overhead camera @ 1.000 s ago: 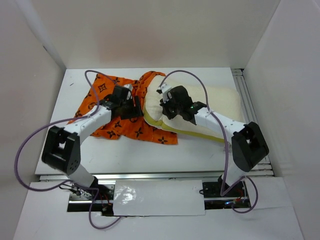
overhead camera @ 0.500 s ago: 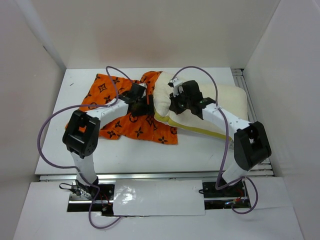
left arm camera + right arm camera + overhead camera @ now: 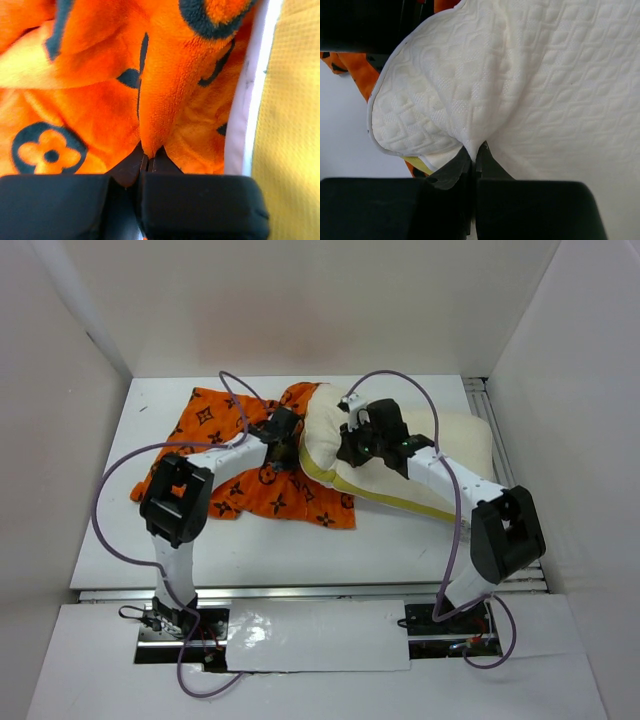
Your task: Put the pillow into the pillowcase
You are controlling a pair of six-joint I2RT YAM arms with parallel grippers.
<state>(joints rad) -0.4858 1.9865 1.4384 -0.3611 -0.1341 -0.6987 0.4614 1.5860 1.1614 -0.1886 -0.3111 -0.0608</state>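
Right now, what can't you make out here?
Top view: pillowcase opening, hidden under the left hand and pillow end.
Left wrist view: how many fabric layers are pinched; the fold hides it.
Right wrist view: how deep the right hand pinches; pillow cover folds over it.

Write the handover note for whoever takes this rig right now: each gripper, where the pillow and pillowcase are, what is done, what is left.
Left gripper: jaws shut on a raised fold of the pillowcase, at its right edge.
Right gripper: jaws shut on a pinch of the pillow near its left end.
Where: the pillowcase lies crumpled at the left of the table. The pillow lies to its right, its left end bunched up against the case.
Done: both grips taken, pillow end brought to the case.
Left: nearly all the pillow is outside, so open the mouth and feed it in.
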